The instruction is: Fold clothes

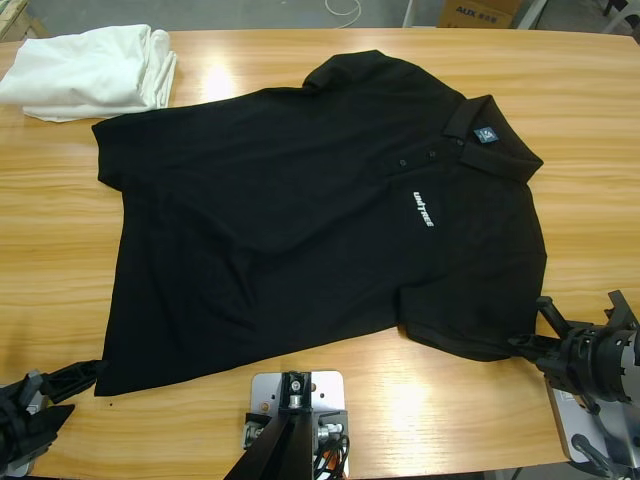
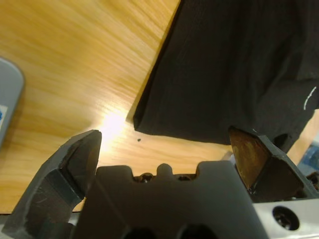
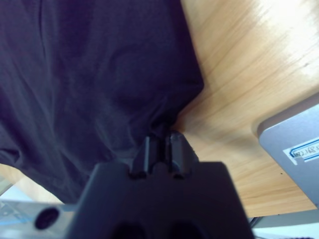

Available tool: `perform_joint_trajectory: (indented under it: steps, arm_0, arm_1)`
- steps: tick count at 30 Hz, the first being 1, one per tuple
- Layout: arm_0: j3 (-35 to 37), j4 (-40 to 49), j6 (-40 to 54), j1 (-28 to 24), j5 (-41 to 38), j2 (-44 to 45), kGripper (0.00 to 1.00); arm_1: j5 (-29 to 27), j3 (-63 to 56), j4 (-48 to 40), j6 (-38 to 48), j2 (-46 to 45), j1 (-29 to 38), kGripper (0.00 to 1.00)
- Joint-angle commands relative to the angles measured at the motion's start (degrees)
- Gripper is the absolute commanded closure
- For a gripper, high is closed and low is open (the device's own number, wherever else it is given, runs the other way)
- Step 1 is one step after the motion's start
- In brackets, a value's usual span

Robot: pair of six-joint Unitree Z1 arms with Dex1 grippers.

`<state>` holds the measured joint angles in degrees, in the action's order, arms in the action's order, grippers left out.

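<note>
The black polo shirt (image 1: 300,220) lies spread flat on the wooden table (image 1: 60,260), collar and neck label (image 1: 486,134) toward the right, white chest lettering (image 1: 422,208) facing up. My left gripper (image 1: 68,390) sits at the near left, open, just short of the shirt's hem corner (image 2: 138,122); nothing lies between the jaws of the left gripper (image 2: 164,144). At the near right my right gripper (image 1: 524,342) is shut on the shirt's sleeve edge. In the right wrist view the fabric (image 3: 89,74) puckers where the right gripper (image 3: 159,144) pinches it.
A folded white cloth (image 1: 90,70) rests at the far left corner, close to the shirt's hem. A cardboard box (image 1: 480,12) stands beyond the table's far edge. Bare wood shows along the near edge and to the left of the shirt.
</note>
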<state>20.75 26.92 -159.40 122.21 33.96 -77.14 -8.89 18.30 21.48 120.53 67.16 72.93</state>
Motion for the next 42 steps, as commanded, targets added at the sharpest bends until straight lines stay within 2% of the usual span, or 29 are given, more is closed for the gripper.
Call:
perform_joint_trajectory:
  steps: [1, 5, 15, 19, 27, 31, 42]
  arm_0:
    - [-2.22, -6.41, -3.46, 0.49, 1.20, -5.53, 0.131]
    - [-3.10, -11.52, -3.66, 0.49, 3.46, -9.87, 0.298]
    - [-3.96, -11.42, -4.52, 0.49, 2.79, -10.40, 0.288]
    - [-3.85, -7.87, -4.50, 0.49, 1.16, -8.05, 0.184]
    - [-4.05, -8.22, -7.01, 0.24, 0.46, -11.23, 0.189]
    - [-4.13, -8.57, -8.28, 0.22, 0.23, -13.86, 0.262]
    - [-5.54, -10.22, -10.19, 0.24, 0.23, -17.36, 0.262]
  arm_1:
    - [0.37, -1.87, -0.65, -0.64, -1.24, 0.55, 1.000]
    - [0.42, -1.87, -0.65, -0.73, -1.24, 0.55, 1.000]
    - [0.37, -2.22, -0.64, -0.73, -1.91, 0.55, 1.000]
    - [0.46, -2.22, -0.60, -0.89, -1.93, 0.55, 1.000]
    - [0.37, -2.22, -0.57, -0.91, -1.86, 0.55, 1.000]
    - [0.39, -2.22, -0.57, -0.94, -1.86, 0.55, 1.000]
    - [0.47, -2.22, -0.57, -1.40, -1.94, 0.55, 1.000]
